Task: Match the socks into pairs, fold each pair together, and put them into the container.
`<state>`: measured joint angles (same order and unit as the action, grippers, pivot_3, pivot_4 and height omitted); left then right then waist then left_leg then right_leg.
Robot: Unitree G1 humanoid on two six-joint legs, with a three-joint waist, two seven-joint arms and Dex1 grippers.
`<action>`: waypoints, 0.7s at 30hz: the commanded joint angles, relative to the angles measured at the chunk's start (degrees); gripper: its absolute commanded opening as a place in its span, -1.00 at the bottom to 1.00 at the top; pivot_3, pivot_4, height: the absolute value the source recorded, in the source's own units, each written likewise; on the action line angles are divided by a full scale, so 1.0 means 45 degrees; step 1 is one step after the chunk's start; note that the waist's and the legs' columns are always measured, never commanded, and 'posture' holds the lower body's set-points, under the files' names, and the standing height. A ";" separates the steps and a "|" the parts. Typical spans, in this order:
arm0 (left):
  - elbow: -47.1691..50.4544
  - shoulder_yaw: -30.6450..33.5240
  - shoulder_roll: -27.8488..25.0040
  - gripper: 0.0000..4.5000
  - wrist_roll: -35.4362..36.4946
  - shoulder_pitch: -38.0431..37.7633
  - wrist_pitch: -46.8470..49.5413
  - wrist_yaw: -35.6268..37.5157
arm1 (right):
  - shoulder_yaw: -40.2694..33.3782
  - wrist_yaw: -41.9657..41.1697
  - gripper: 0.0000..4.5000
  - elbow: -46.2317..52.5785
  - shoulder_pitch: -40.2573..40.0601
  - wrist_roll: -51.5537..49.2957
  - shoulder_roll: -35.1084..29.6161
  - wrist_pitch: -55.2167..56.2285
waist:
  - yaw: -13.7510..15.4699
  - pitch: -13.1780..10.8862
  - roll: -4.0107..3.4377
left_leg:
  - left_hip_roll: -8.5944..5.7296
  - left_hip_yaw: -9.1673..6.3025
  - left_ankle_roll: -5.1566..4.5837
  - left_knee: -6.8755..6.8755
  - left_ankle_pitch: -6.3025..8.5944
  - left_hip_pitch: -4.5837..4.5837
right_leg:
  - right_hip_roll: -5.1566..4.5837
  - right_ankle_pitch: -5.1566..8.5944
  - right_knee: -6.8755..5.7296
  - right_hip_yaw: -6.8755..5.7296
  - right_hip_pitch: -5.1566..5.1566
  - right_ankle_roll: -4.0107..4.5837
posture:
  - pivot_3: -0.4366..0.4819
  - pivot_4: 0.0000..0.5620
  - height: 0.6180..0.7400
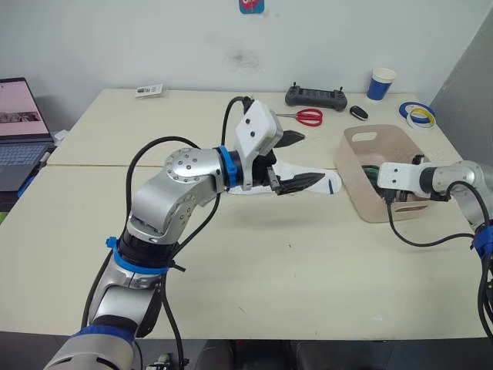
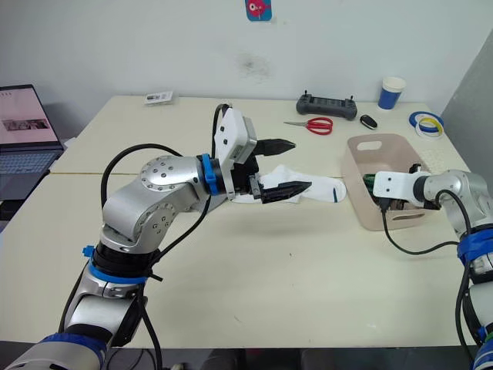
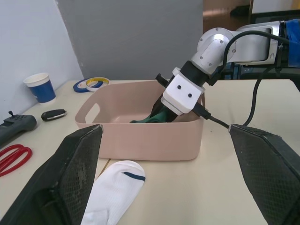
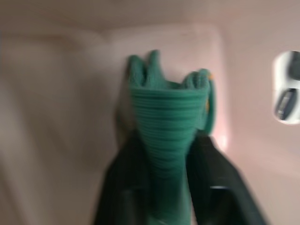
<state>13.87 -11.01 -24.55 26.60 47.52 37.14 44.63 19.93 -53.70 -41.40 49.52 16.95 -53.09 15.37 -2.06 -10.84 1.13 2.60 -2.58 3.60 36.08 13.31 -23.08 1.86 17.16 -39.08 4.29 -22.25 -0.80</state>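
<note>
Two black fingers of the left gripper stand spread wide, with nothing between them. Just beneath and beyond them a white sock lies flat on the table, its length running away from the fingertips toward the container; the lower finger hangs over the sock's near part, and whether it touches the fabric cannot be told. In the left wrist view the same white sock lies between the two spread fingers with a thin dark stripe across its end.

Past the sock's far end stands the pale pink-beige tub, just beside the sock and apart from it. The right gripper is dipped inside it, its fingers pinching a dark green sock between them; the bunched green fabric rises out past the fingertips against the container's inner wall. From the left wrist view a bit of that green shows below the right wrist's white housing, inside the rim.

Farther off, beyond the left gripper, red scissors, a black controller and a small black key fob lie on the table. Beyond the container stand a blue paper cup and rolls of tape. Well off to the left gripper's other side, a laptop sits open.
</note>
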 commanded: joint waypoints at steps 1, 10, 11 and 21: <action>0.0298 -0.0017 0.0026 1.00 -0.0130 0.0049 -0.0172 0.0143 | -0.0657 -0.0665 0.14 0.0329 0.0554 -0.0379 -0.0137 -0.0137 | 0.0002 0.0000 0.0000 | 0.0000 0.0000 0.0000 0.0002 0.0000 0.0001 | 0.0000 0.0000 -0.0002 0.0000 0.0002 0.0000 | -0.05 -0.47 1.00; 0.0096 -0.0031 0.0139 1.00 -0.0316 0.0136 -0.0261 0.0400 | -0.0957 -0.2304 0.99 0.0264 0.1829 -0.0575 -0.0338 -0.0611 | 0.0008 0.0000 -0.0001 | 0.0000 0.0001 0.0001 0.0005 -0.0001 0.0015 | -0.0001 -0.0001 -0.0012 -0.0001 0.0013 0.0001 | -0.05 -0.47 1.00; 0.0079 -0.0042 0.0138 1.00 -0.0336 0.0140 -0.0281 0.0439 | -0.0979 -0.2692 0.99 0.0243 0.2066 -0.0622 -0.0401 -0.0741 | 0.0011 0.0001 -0.0001 | 0.0000 0.0001 0.0001 0.0005 -0.0001 0.0015 | -0.0001 -0.0001 -0.0011 -0.0002 0.0014 0.0001 | -0.05 -0.47 1.00; -0.0006 0.0095 0.0113 1.00 -0.0484 0.0043 -0.0337 0.0563 | -0.1739 -0.3781 0.99 0.0114 0.3915 -0.0993 -0.0648 -0.2092 | 0.0037 0.0000 -0.0003 | 0.0000 -0.0010 -0.0001 0.0006 0.0000 0.0015 | -0.0005 -0.0002 -0.0012 -0.0011 0.0015 0.0003 | -0.05 -0.47 1.00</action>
<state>12.91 -11.02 -24.13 24.72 47.51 36.89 46.95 14.60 -71.06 -41.66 65.02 13.90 -54.62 6.95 -1.89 -10.84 1.12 2.60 -2.63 3.59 36.11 13.31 -23.02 1.83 17.15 -39.13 4.23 -22.18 -0.79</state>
